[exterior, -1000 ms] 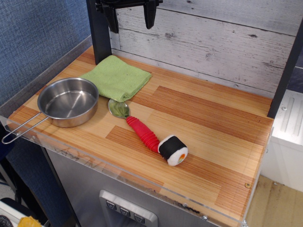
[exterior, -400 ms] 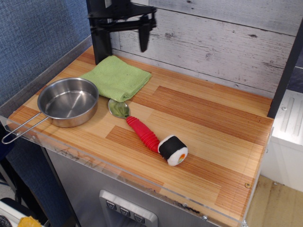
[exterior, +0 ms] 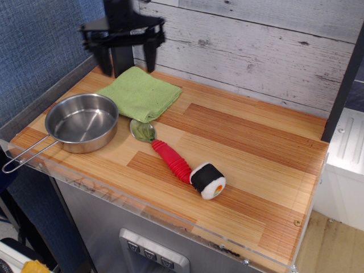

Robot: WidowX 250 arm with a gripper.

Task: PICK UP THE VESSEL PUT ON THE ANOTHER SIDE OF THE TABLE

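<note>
The vessel, a shallow shiny steel pan with a thin wire-loop handle, sits at the left end of the wooden table. Its handle points toward the front left corner. My gripper is black, open and empty. It hangs above the back left of the table, over the far edge of the green cloth, behind and above the pan.
A folded green cloth lies just behind the pan. A spoon with a red ribbed handle lies right of the pan. A sushi-roll toy sits at its handle end. A clear acrylic rim edges the table.
My gripper has moved left and come down from the top of the view toward the green cloth and the pan. The objects on the table have not moved.
</note>
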